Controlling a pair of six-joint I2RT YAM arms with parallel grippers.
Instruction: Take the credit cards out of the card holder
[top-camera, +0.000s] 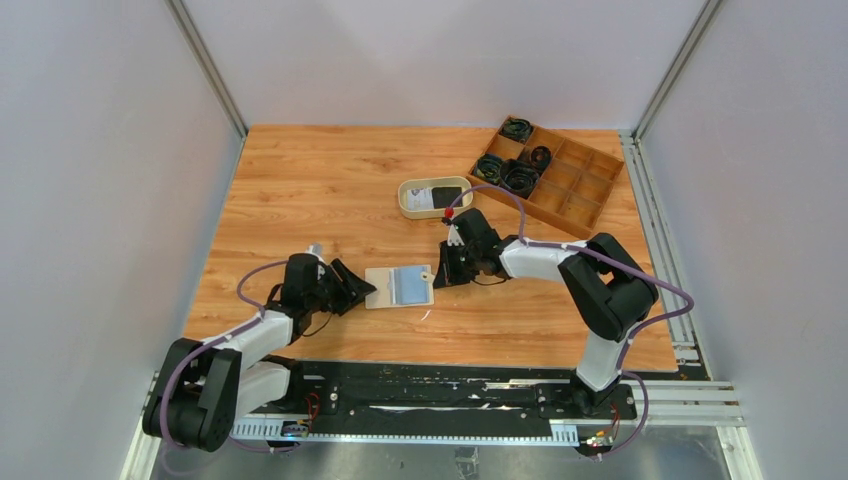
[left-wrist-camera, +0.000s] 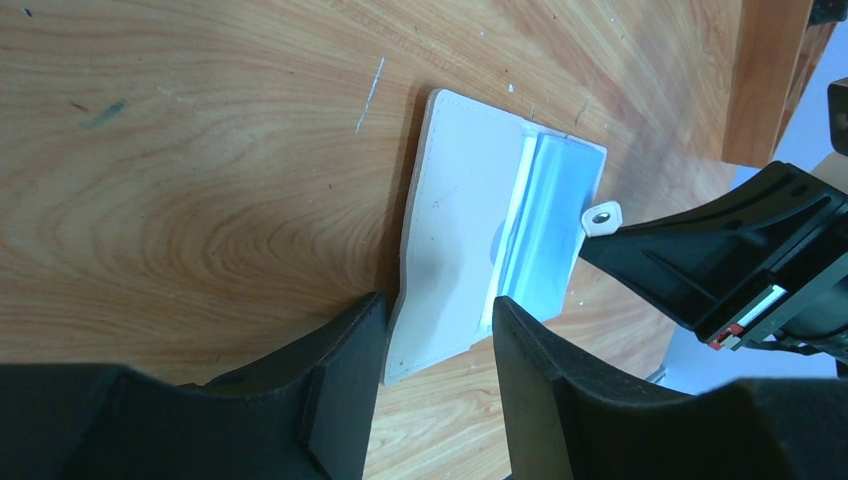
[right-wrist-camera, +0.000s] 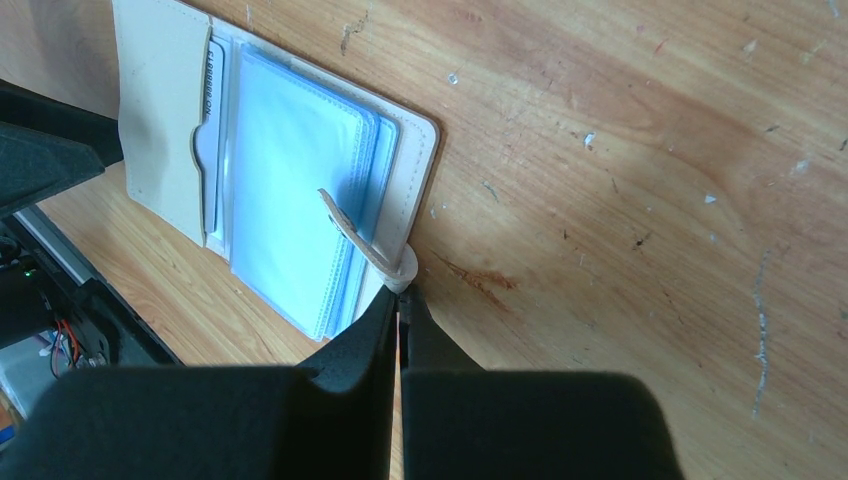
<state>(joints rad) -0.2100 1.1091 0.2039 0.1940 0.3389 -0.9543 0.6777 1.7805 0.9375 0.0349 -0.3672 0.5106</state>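
Two arms meet at mid-table over the card holder (top-camera: 400, 286). Just left of centre the left gripper (top-camera: 355, 289) lies low on the table (top-camera: 300, 190). Its jaws are parted, and the holder's left end is seen between the black, blunt fingers (left-wrist-camera: 345, 370). Nothing else is found on that side of the wood-grain top, which is scuffed and flecked w/ pale marks.

The holder is laid open and flat, approx. central near the front edge. Its outer flap is matte beige w/ a stitched border. The inside is filled w/ a stack of glossy pale-blue clear sleeves (right-wrist-camera: 290, 180), thin and rectangular w/ rounded corners. A small snap tab (right-wrist-camera: 358, 238) is lifted off the holder's right edge.

The right gripper (top-camera: 443, 272) is closed, its tips touching the end of that tab. Whether the tab is actually pinched can't be made out from the wrist view.

Behind the right gripper and well apart from the holder, an oval beige tray (top-camera: 405, 195) is set. The credit cards (top-camera: 440, 194), one black and one white, are lying inside it. A purple cable (top-camera: 505, 197) from the right arm is arched over the gap btw. tray and box.

At far right, at an angle, a wooden compartment box (top-camera: 585, 185) is placed. Black cable coils (top-camera: 519, 177) are held in several of its left cells.
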